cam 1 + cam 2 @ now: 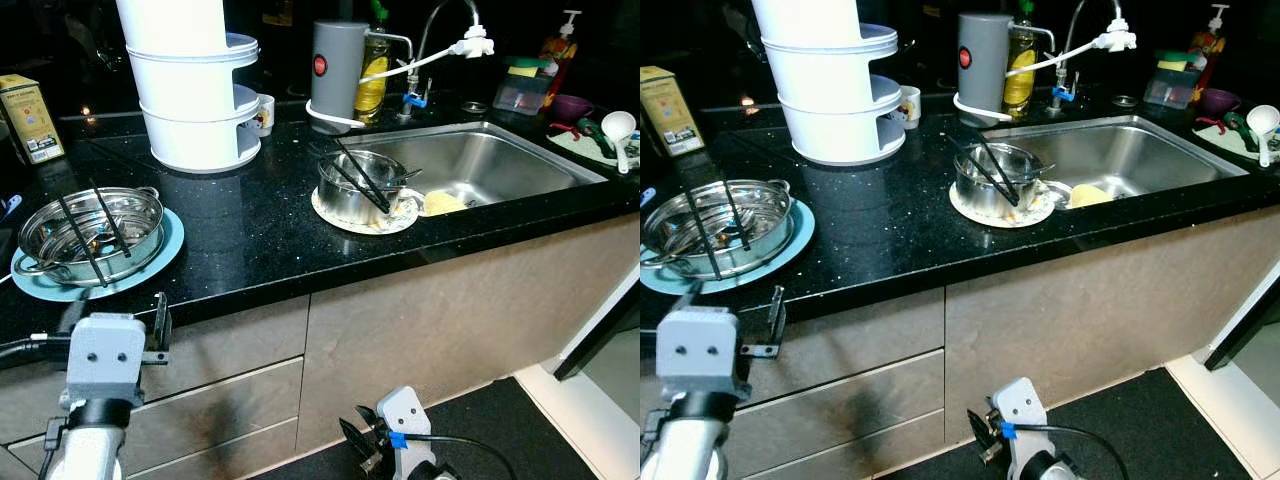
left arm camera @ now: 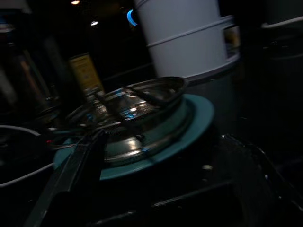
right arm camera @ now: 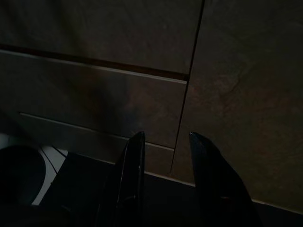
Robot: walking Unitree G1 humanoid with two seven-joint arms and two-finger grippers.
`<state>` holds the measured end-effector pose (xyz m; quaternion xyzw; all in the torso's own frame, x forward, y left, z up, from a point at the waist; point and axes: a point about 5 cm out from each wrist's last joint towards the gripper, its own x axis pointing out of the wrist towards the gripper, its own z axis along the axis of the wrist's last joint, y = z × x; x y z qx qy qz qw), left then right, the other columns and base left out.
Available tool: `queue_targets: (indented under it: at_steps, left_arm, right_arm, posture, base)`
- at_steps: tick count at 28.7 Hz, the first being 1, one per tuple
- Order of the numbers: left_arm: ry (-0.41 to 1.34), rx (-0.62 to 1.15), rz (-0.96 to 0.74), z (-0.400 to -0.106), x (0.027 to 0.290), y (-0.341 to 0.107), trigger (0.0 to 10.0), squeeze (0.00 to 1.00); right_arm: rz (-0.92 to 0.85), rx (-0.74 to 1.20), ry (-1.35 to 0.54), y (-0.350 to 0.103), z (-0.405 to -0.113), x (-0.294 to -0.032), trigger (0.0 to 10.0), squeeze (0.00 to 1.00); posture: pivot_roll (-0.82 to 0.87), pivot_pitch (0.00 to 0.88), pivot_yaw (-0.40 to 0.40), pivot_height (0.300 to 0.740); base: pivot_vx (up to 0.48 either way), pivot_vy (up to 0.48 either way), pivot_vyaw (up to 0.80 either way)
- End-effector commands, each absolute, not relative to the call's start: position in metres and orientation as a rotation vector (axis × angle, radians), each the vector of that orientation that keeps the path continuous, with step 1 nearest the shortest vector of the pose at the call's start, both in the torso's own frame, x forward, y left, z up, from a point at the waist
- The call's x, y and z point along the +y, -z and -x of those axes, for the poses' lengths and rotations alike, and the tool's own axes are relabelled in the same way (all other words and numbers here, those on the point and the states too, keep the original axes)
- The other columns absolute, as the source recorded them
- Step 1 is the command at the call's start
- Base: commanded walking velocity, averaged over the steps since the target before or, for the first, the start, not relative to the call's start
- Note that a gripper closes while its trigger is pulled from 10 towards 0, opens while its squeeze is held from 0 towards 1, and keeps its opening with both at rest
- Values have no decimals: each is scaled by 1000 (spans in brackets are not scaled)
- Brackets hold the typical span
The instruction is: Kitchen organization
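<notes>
At far left, a yellow box (image 1: 28, 118) stands on the black tabletop (image 1: 250, 235). Near the front edge, a steel bowl (image 1: 90, 232) with two black chopsticks (image 1: 98, 232) laid across it sits on a teal plate (image 1: 155, 262). The left gripper (image 1: 118, 318) is raised just below the tabletop edge, in front of that plate; its fingers (image 2: 71, 170) stand spread apart with nothing between them. Behind, a white tiered container (image 1: 195, 85) rises near the back. At centre, a grey cylindrical appliance (image 1: 336, 75) stands beside the faucet (image 1: 445, 30). A second steel pot (image 1: 358, 185), holding two black chopsticks (image 1: 358, 178), rests on a white plate (image 1: 385, 220) at the left rim of the steel sink (image 1: 490, 160). The right gripper (image 3: 165, 151) hangs low before the cabinet drawers (image 3: 94, 104), fingers slightly parted, empty. At far right, a white ladle (image 1: 618, 130) lies on the tabletop.
</notes>
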<state>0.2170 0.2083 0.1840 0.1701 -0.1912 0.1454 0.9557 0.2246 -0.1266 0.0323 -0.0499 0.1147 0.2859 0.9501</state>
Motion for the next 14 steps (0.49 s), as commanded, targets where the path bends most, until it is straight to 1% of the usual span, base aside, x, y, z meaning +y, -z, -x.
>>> queue_targets:
  at_steps: [1,2,3,4,5,6,11,14]
  left_arm:
    - [-320,-355,-364,-218,209,-182,10000,1000]
    - [-337,-353,-361,-218,208,-183,10000,855]
    - [-356,-355,-361,-218,208,-184,10000,486]
    - [-356,-355,-361,-218,208,-184,10000,486]
    - [-370,-361,-359,-217,207,-185,10000,310]
    - [-380,-375,-357,-218,206,-187,10000,0]
    - [-398,-394,-356,-225,205,-190,10000,0]
    - [-476,-397,-349,-236,210,-195,10000,0]
  right_arm:
    - [104,255,-578,-29,-223,-127,10000,0]
    - [106,261,-575,-28,-223,-128,10000,0]
    - [107,264,-572,-27,-223,-128,10000,0]
    - [107,264,-572,-27,-223,-128,10000,0]
    - [105,266,-570,-27,-224,-127,10000,0]
    - [104,265,-569,-27,-224,-127,10000,0]
    - [106,265,-573,-27,-226,-125,10000,0]
    - [114,265,-581,-27,-229,-123,10000,0]
  posture:
    - [-21,72,-35,740]
    - [-21,72,-35,740]
    - [-19,63,-34,740]
    - [-19,63,-34,740]
    - [-19,63,-34,740]
    - [-19,63,-34,740]
    - [-21,62,-33,740]
    - [-24,60,-31,740]
  base:
    - [0,0,0]
    - [0,0,0]
    - [0,0,0]
    - [0,0,0]
    - [0,0,0]
    - [0,0,0]
    - [0,0,0]
    - [0,0,0]
